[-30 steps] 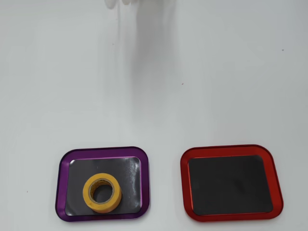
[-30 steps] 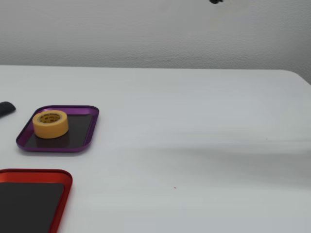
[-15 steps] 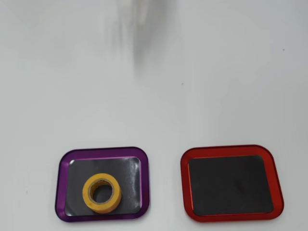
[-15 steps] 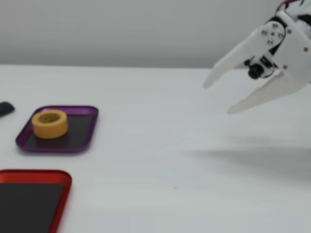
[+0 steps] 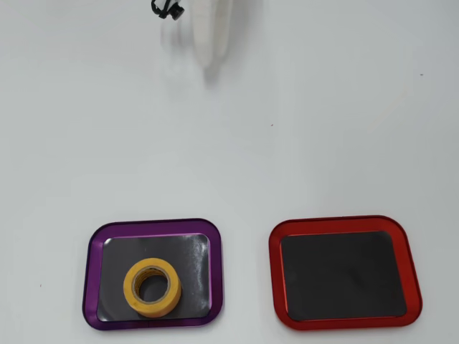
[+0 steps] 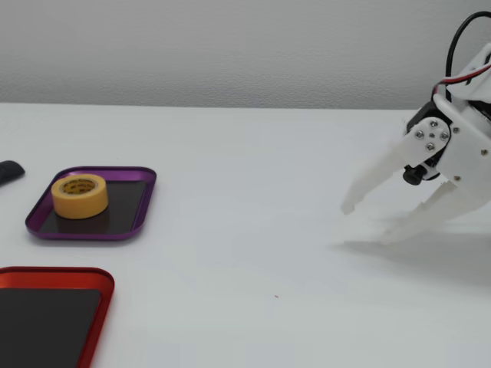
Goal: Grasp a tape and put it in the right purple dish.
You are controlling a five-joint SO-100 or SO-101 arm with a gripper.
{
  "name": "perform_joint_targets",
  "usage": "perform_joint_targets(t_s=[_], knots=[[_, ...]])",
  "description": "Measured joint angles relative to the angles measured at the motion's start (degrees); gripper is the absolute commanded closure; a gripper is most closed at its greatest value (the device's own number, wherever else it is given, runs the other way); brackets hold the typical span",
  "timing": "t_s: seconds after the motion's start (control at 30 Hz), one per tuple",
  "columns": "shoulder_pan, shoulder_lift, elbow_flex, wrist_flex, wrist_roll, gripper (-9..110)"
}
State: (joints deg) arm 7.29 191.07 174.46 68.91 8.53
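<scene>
The yellow-orange tape roll (image 5: pixel 151 287) lies flat inside the purple-rimmed dish (image 5: pixel 92 247), toward its front left in the overhead view. In the fixed view the tape (image 6: pixel 79 195) sits in the purple dish (image 6: pixel 144 201) at the left. My white gripper (image 6: pixel 367 222) is at the far right of the fixed view, low over the table, open and empty, far from the tape. In the overhead view only a white part of the gripper (image 5: pixel 210 32) shows at the top edge.
A red-rimmed tray (image 5: pixel 273 247) with a dark mat stands beside the purple dish; in the fixed view the red tray (image 6: pixel 103 295) is at the bottom left. A small dark object (image 6: pixel 9 172) lies at the left edge. The table is white.
</scene>
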Motion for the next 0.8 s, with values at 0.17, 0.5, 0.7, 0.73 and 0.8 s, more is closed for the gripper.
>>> perform_joint_targets(t_s=[0.17,0.5,0.7,0.73,0.8], knots=[[-0.88,0.00,0.00,1.23,-0.70,102],[-0.88,0.00,0.00,3.16,-8.88,102],[-0.79,0.00,0.00,3.16,-8.88,102],[-0.79,0.00,0.00,3.16,-8.88,102],[-0.79,0.00,0.00,3.16,-9.40,102]])
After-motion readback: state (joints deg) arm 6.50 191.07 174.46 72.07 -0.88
